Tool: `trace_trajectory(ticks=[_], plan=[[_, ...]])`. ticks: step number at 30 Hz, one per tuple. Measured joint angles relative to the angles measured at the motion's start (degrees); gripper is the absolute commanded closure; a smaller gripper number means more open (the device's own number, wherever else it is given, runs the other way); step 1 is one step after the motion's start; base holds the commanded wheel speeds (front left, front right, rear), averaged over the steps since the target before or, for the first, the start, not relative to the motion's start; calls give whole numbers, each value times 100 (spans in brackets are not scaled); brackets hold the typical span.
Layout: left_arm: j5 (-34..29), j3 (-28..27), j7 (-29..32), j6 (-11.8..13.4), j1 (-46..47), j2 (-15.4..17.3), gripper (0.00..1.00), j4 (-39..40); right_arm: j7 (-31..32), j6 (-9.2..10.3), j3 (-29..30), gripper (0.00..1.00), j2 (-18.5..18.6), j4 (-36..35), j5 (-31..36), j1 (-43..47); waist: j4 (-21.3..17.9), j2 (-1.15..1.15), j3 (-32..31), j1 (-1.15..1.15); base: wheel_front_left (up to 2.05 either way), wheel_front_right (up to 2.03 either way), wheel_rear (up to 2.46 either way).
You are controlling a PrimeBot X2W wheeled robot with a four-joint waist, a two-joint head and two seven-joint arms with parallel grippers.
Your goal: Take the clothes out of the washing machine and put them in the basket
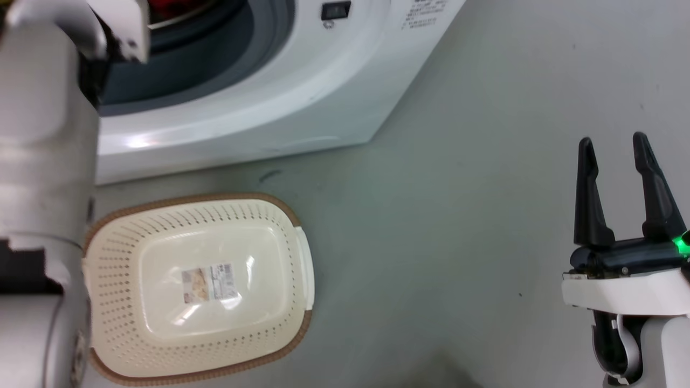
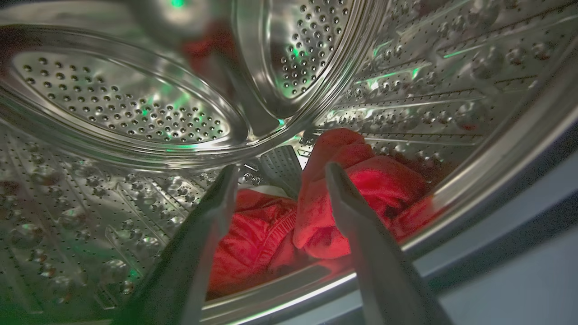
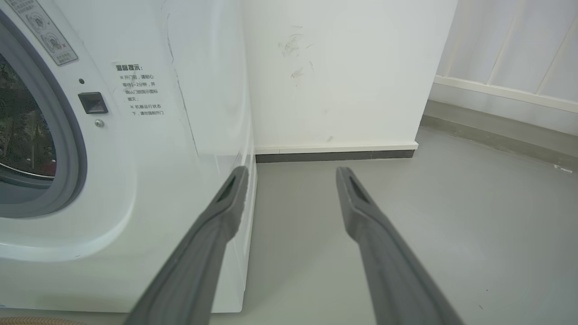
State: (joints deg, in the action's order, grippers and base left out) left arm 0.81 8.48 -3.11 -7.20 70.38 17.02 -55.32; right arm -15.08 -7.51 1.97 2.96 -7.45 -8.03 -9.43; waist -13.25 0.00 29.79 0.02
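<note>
The front of the washing machine [image 1: 302, 81] is seen from steeply above in the head view and shared, low and near, with the right wrist view; the drum [image 2: 135, 104] is viewed closely from the left wrist

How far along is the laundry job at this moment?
Done: nothing transferred. The red clothes lie in the drum, and the basket, on the floor before the washing machine, holds none. In hand: the left gripper is open inside the drum, aimed at the clothes, not closed on them. Left: grasp, lift out, drop in the basket. The right gripper is open over the floor.
</note>
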Motion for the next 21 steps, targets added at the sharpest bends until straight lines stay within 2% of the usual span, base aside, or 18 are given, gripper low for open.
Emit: trace_trajectory(ticks=[7, 10, 17, 21], plan=[[460, 862, 1220, -21, 1280, 93, 0, -537, -1, 0, -66, 0, 1, -41, -225, -256, -288, 0, 714, 0, 0, 0, 0], [775, 1190, 1730, -21, 1669, 257, 0, -650, 0, 0, -92, 0, 0, -43, -321, -363, -381, 0, 983, 0, 0, 0, 0], [1656, 1662, 2795, -20, 2203, 554, 0, -733, -1, 0, -219, 0, -2, -66, -477, -500, -593, 0, 1454, 0, 0, 0, 0], [1891, 2016, 3185, -20, 2345, 677, 0, -658, -1, 0, -274, 0, -2, -92, -572, -580, -677, 0, 1643, -1, 0, 0, 0]])
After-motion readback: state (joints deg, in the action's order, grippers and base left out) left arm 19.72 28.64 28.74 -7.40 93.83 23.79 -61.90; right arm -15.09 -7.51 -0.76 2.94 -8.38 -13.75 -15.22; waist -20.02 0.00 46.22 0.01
